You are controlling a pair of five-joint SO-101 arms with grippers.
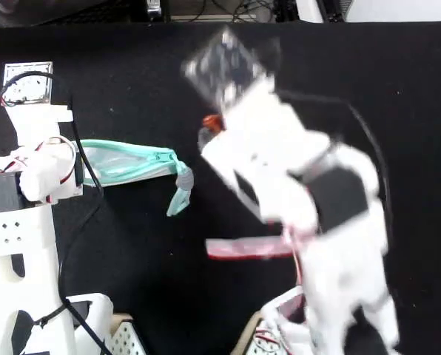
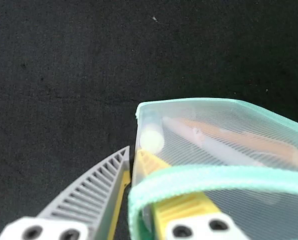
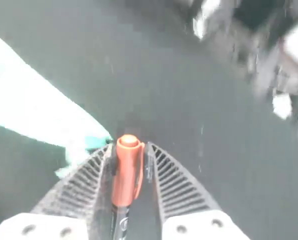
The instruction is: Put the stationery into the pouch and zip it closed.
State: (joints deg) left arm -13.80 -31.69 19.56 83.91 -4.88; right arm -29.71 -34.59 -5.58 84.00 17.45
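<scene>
A clear mesh pouch (image 1: 128, 163) with teal trim lies at the table's left, its teal zipper pull (image 1: 180, 194) hanging off its right end. My left gripper (image 2: 134, 172) is shut on the pouch's (image 2: 224, 150) corner edge; an orange pen and a white one (image 2: 209, 145) show inside it. The right arm (image 1: 280, 170) stands over the table's middle. My right gripper (image 3: 129, 160) is shut on a pen with an orange-red cap (image 3: 126, 170), held just right of the pouch's open end (image 3: 34, 115). The cap (image 1: 211, 122) peeks out beside the arm in the high view.
A flat red and white object (image 1: 250, 248) lies on the black table in front of the right arm. The left arm's white base (image 1: 21, 244) fills the near left. Dark cables run along the left arm and behind the right one.
</scene>
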